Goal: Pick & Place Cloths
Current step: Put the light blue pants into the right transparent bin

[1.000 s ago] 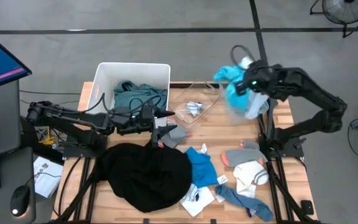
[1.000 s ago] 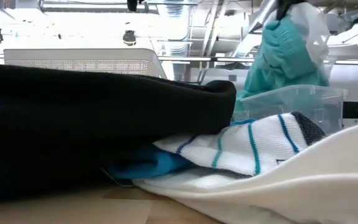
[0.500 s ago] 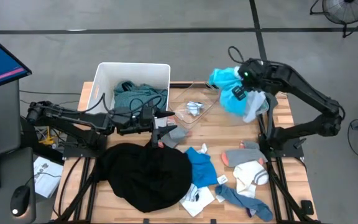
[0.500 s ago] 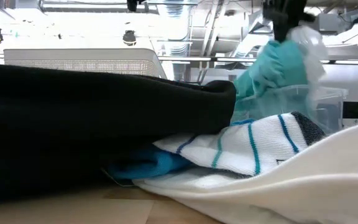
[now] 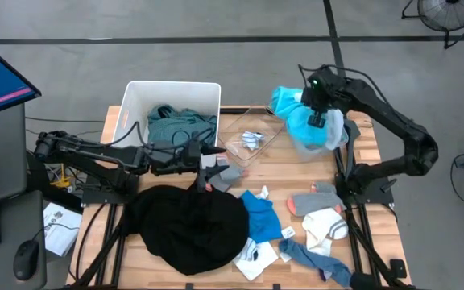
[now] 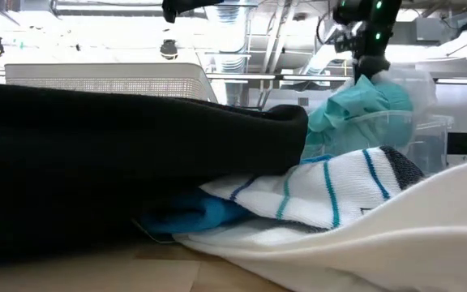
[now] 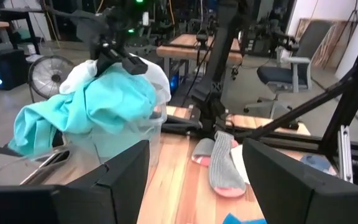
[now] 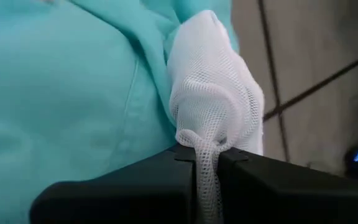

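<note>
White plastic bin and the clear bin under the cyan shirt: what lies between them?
In the high view, a second shallow clear plastic bin holding a small white patterned piece lies between the white plastic bin and the clear bin under the cyan shirt.

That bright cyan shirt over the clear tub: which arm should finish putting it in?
Right. The right gripper is pinched on white mesh cloth beside the cyan shirt, above the clear bin; the left gripper sits far off.

Bright cyan shirt (image 5: 300,121), white mesh piece (image 8: 213,112), black garment (image 5: 188,228), teal-striped white sock (image 6: 331,199)
</note>
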